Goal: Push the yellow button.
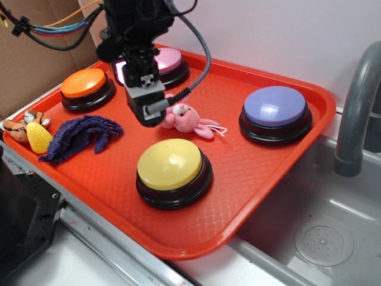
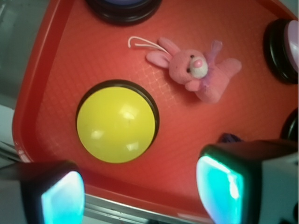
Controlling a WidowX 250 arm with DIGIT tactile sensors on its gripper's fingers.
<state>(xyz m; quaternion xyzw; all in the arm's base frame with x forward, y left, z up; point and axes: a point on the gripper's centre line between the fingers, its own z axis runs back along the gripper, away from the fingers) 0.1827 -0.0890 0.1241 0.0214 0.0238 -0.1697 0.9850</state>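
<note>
While I hang over the red tray (image 1: 271,179), my fingers (image 1: 146,110) sit above its middle, w/ nothing between them; in the wrist view the two pads (image 2: 63,196) are spread wide apart, glowing teal, gap empty.

Left to right in the exterior view: a small tiger toy (image 1: 21,126) and a textured yellow toy (image 1: 38,138) lie at the tray's left edge, touching each other. Just beside them is a crumpled purple knit cloth (image 1: 80,138). Behind that, the orange button (image 1: 87,88) on its black base. The pink button (image 1: 169,62) is at the back, partly hidden by my arm. A pink plush bunny (image 1: 189,119) lies mid-tray, well below the height of my fingers. The yellow button (image 1: 172,171) sits at the tray's front edge, in front of the bunny, apart from me, untouched; in the wrist view it's left of centre, betw. the pads and the bunny. The purple button (image 1: 275,113) is far right. Beyond the tray: a grey sink (image 1: 315,238) and faucet (image 1: 354,113).
</note>
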